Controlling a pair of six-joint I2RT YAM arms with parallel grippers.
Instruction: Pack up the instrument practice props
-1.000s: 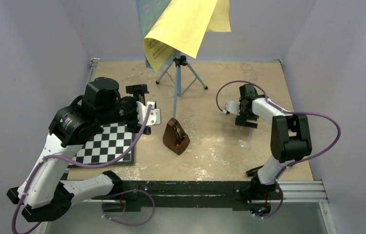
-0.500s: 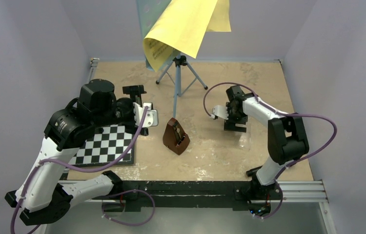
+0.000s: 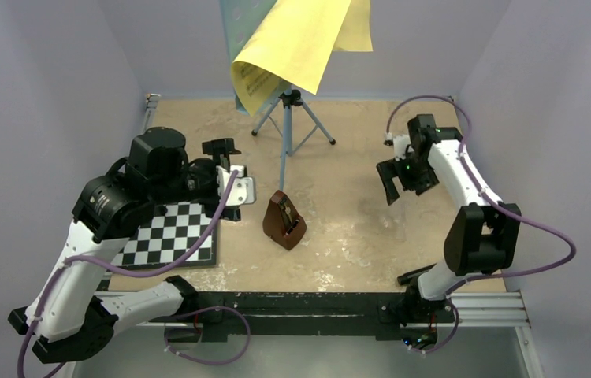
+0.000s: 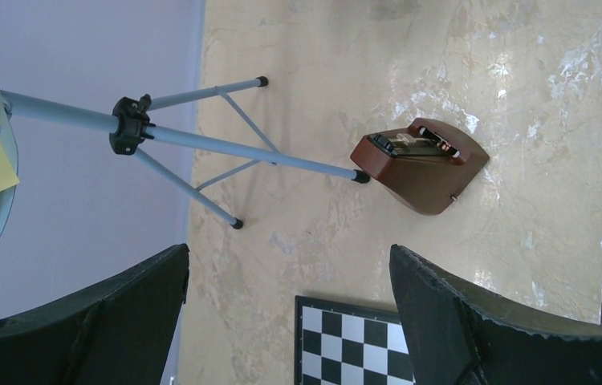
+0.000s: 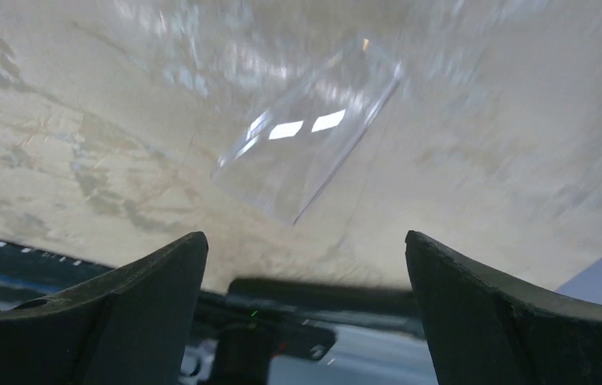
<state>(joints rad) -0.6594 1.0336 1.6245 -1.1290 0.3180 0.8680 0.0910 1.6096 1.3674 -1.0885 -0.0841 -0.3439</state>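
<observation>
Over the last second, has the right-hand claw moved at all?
Yes. The right claw edged toward the brown metronome, then swung back to the right, farther from it.

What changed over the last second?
The right gripper swung left toward the metronome, then pulled back right and toward the far edge, jaws open and empty. The left gripper barely moved, also open. The metronome, music stand, yellow sheets and chessboard stayed put.
</observation>
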